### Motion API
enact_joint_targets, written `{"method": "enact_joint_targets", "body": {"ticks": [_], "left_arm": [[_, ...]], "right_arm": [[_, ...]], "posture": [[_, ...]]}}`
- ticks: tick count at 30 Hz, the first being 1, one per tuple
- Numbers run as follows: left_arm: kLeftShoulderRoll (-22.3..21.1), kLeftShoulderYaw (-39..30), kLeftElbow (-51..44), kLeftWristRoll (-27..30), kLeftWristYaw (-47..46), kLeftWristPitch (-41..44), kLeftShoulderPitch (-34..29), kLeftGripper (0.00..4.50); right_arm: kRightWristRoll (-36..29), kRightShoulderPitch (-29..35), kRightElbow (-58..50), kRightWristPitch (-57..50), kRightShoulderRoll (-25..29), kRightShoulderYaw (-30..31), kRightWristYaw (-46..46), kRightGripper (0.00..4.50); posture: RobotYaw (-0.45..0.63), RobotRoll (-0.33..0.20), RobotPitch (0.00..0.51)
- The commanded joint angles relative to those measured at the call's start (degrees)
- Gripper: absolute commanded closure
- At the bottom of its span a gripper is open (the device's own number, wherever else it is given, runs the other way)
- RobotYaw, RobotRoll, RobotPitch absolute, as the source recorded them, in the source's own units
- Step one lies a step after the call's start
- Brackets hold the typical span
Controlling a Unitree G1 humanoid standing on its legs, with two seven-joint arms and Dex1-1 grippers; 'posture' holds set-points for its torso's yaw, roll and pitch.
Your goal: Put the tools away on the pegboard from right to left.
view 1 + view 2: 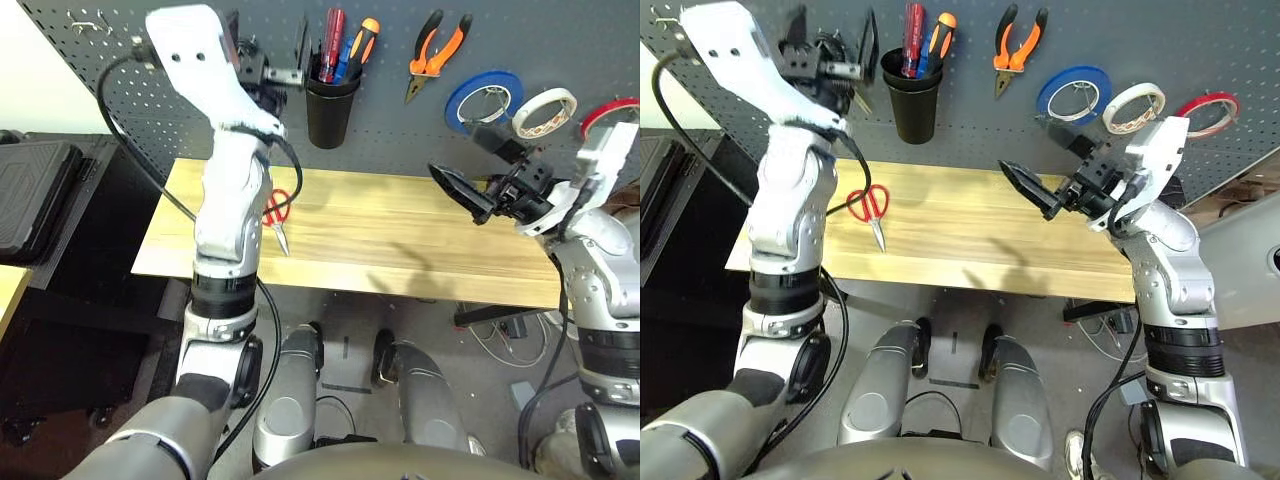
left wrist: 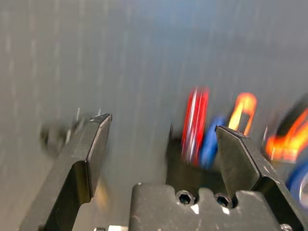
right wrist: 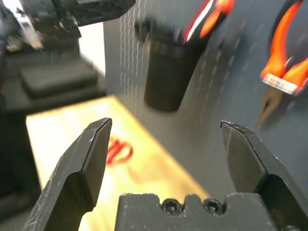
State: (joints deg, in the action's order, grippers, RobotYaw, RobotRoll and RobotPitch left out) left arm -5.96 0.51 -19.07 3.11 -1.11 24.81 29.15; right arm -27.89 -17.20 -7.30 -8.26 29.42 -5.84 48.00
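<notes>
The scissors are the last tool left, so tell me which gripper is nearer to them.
Left. The left gripper is raised at the pegboard, above the red-handled scissors; the right gripper hovers across the table.

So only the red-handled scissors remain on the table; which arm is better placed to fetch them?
Probably the left. The red-handled scissors lie beside the left arm, below its open left gripper. The open right gripper hovers across the table.

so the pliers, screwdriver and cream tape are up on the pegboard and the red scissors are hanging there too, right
Not quite: the red-handled scissors lie on the wooden table, as the right eye view shows. The pliers, screwdriver and cream tape roll are on the pegboard.
</notes>
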Motion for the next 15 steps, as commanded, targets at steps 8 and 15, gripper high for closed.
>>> {"method": "enact_joint_targets", "body": {"ticks": [8,15], "left_arm": [[-0.51,2.76,4.39,-6.07,-1.24,4.9,-10.01,0.04],[0.57,0.36,14.07,-6.72,-3.28,3.84,-10.6,0.04]], "right_arm": [[13.23,-0.39,2.79,-9.05,1.52,12.02,-3.95,0.0],[17.74,-1.32,4.11,-12.6,0.14,16.48,-5.14,0.0]], "posture": [[0.2,0.0,0.264],[0.2,0.0,0.276]]}}
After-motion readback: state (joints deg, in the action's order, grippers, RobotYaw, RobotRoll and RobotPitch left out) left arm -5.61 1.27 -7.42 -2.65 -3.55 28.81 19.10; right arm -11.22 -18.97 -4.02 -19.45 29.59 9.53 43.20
